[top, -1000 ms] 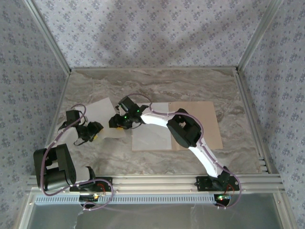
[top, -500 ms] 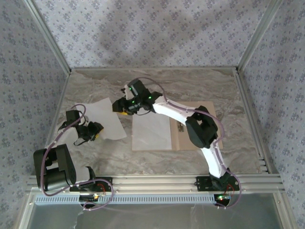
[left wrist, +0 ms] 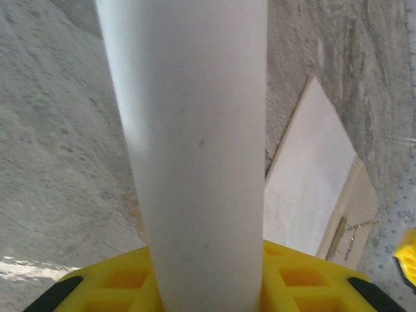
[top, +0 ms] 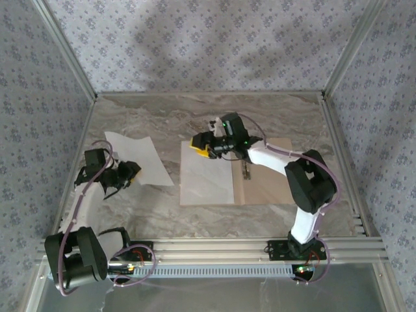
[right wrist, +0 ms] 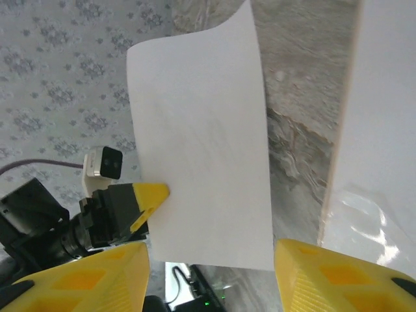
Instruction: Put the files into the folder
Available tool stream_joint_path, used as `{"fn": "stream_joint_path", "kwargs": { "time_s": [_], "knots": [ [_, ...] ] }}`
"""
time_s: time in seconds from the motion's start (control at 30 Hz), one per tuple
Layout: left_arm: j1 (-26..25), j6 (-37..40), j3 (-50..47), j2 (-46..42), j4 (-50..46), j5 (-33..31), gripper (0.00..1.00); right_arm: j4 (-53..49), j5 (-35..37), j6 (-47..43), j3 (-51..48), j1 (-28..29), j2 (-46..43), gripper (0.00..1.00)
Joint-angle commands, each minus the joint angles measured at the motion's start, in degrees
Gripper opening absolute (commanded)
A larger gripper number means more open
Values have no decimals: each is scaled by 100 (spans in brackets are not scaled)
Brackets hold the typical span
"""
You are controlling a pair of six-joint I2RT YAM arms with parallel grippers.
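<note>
Two white sheets are on the desk (top: 195, 114). The bent sheet (top: 140, 156) is plain and thin. Its near edge is clamped in the left gripper (top: 130, 173), and the rest spreads away from that gripper toward the far side. In the left wrist view it curls up out of the yellow fingers (left wrist: 110, 286) as a rounded white strip (left wrist: 195, 143). The flat sheet (top: 207, 175) lies shiny and somewhat wrinkled just below and on the near side of the right gripper (top: 203, 146). It is well apart from the left gripper, on that gripper's right.

There is one folder (top: 270, 175), a flat tan leaf with a dark metal clip near its spine. It lies under the right forearm, behind the right gripper. The flat sheet's right edge meets the folder. Whether a second leaf lies under that sheet cannot be told.

Two arms are in view. The left arm rises from its base at the near left and reaches forward, and its gripper points right, closed on the bent sheet. The right arm climbs from the near right, folds at a dark elbow over the folder's right side, and runs left across the folder. Its gripper hovers over the flat sheet's far left corner. In the right wrist view its yellow fingers (right wrist: 84, 279) stand apart with nothing between them, and the bent sheet (right wrist: 201, 162) lies farther off, straight ahead.
</note>
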Motion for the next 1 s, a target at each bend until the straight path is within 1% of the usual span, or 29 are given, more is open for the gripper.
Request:
{"fn": "stream_joint_path", "kwargs": {
  "time_s": [0.0, 0.17, 0.27, 0.3, 0.37, 0.43, 0.5, 0.63, 0.77, 0.87, 0.97],
  "knots": [
    [-330, -190, 384, -109, -231, 184, 31, 1460, -434, 851, -630, -110, -428, 58],
    [-908, -534, 723, -139, -216, 40, 30, 2336, -670, 1417, -1483, -432, -862, 64],
    [-1243, -725, 976, -146, -188, -123, 30, 2914, -737, 1863, -1959, -583, -1052, 66],
    [-1362, -758, 1045, -137, -176, -176, 29, 3140, -722, 2031, -2114, -645, -1093, 66],
    [-1597, -843, 1220, -71, -177, -278, 29, 3919, -624, 2507, -2540, -780, -1173, 68],
    [-1783, -919, 1340, -10, -161, -343, 29, 4393, -534, 2852, -2850, -911, -1219, 69],
    [-1958, -998, 1449, 16, -120, -403, 28, 4570, -549, 2977, -2994, -1010, -1271, 70],
    [-2422, -1154, 1792, 73, -77, -558, 28, 4575, -610, 2987, -3167, -1043, -1394, 70],
    [-2900, -1315, 2152, 148, 24, -719, 28, 5057, -577, 3254, -3410, -1076, -1534, 79],
    [-3230, -1426, 2416, 261, 122, -801, 28, 5664, -458, 3634, -3564, -1104, -1582, 83],
    [-3503, -1532, 2669, 391, 267, -858, 28, 5963, -403, 3888, -3629, -1112, -1592, 84]
  ]
}}
